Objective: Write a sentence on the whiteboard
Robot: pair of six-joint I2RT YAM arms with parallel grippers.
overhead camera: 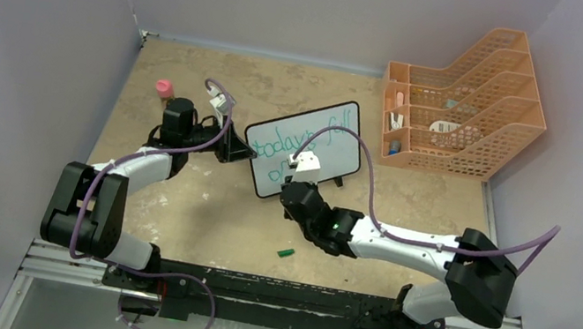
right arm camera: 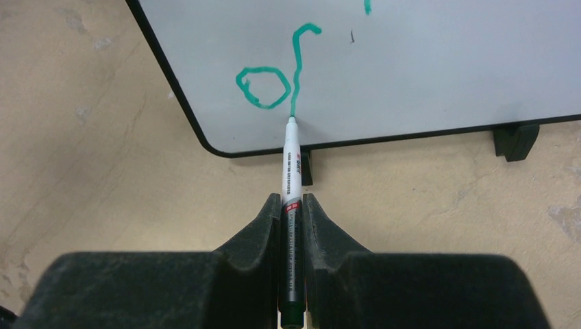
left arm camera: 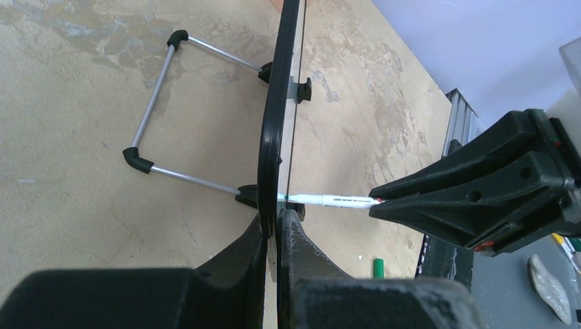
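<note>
The board point(overhead camera: 304, 147) stands upright near the middle of the worktop point(overhead camera: 175, 199), leaning back on its wire stand point(left arm camera: 154, 103), with its written face toward the arms. It carries green handwriting: a line across the upper part and, lower down, a closed loop with a tall hooked stroke just beside it. The marker point(right arm camera: 290, 164) has its tip touching the board at the foot of that stroke, very near the bottom frame.

The right gripper point(right arm camera: 291, 205) pinches the marker's barrel between its fingertips, and most of the pen sticks out ahead of them. The left gripper point(left arm camera: 277, 223) is pressed together on the board's edge, one finger on each face, steadying it from the left side. A green cap point(overhead camera: 286, 253) lies on the worktop in front of the arms, and an orange rack point(overhead camera: 459, 103) sits well apart at the far right.

The sentence looks partly done, with the second line only just begun. The main risk is at the tip. The stroke ends so low that any further downward travel would run the marker onto the frame or off the board. Too much forward pressure could rock the board on its stand or make it slip in the left gripper's hold, which would skew the letters. The marker is held far from its tip, so sideways drag might twist it in the grip. The right gripper could also smear fresh ink if it passes over it.
</note>
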